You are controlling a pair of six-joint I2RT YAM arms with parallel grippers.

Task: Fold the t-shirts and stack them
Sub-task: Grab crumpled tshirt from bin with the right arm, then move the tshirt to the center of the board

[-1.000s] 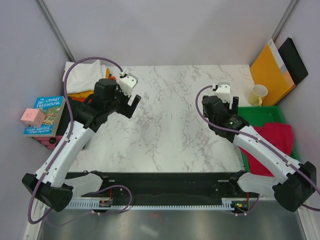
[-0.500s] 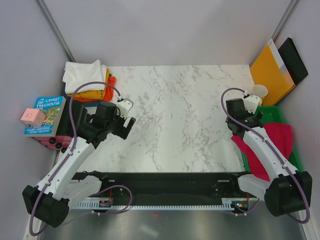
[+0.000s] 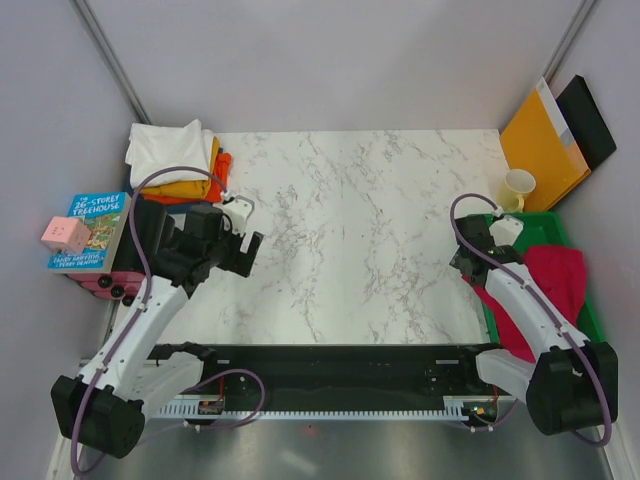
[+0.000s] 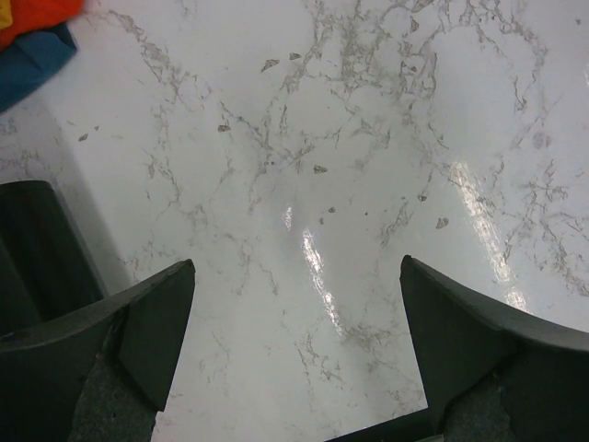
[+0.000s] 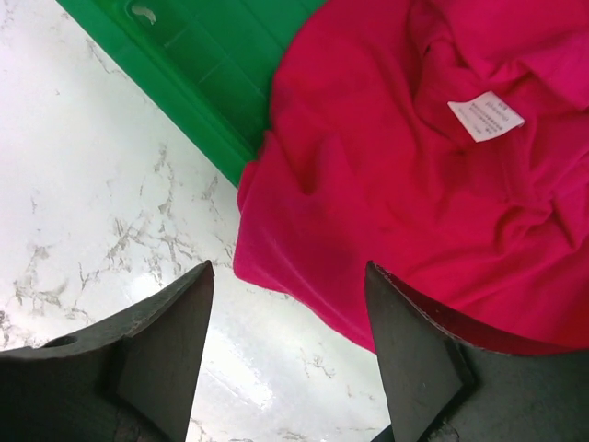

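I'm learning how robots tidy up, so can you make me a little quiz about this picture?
1. True or false: the red t-shirt spills over the edge of the green tray onto the table.
2. What colour is on top of the folded stack? A white, B blue, C green.
3. Which gripper is above the red t-shirt?
Key: 1 true; 2 A; 3 the right gripper, with its jaws open.
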